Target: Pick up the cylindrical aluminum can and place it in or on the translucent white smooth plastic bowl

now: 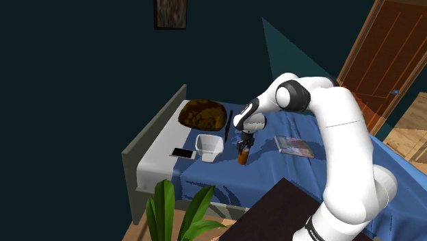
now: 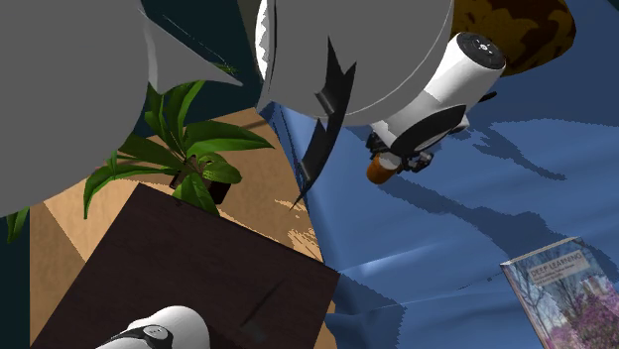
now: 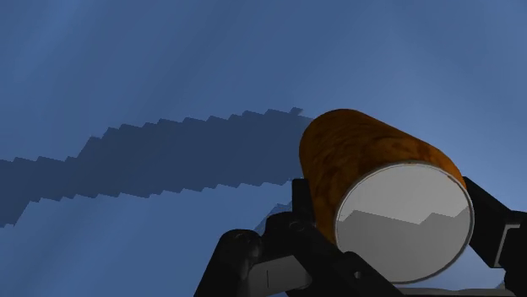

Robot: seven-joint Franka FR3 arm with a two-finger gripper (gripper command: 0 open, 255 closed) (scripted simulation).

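An orange-brown can with a grey end [image 1: 243, 157] stands on the bed's blue sheet [image 1: 274, 168], held in my black gripper [image 1: 243, 145], which is shut on it from above. In the wrist view the can [image 3: 372, 160] sits clasped between the two fingers [image 3: 291, 232] of the gripper [image 3: 397, 224], its grey end facing the camera. The second exterior view shows the can [image 2: 380, 171] under the gripper [image 2: 399, 159]. The white bowl [image 1: 209, 147], squarish and open-topped, rests on the sheet just beside the can, toward the shoulder view's left.
On the bed lie a brown lumpy object [image 1: 202, 114], a thin black stick [image 1: 228, 125], a phone [image 1: 182, 153] and a book [image 1: 294, 146]. A leafy plant [image 1: 174, 212] and a dark table [image 1: 274, 212] stand at the bed's near edge. A large grey shape [image 2: 99, 79] blocks much of the second exterior view.
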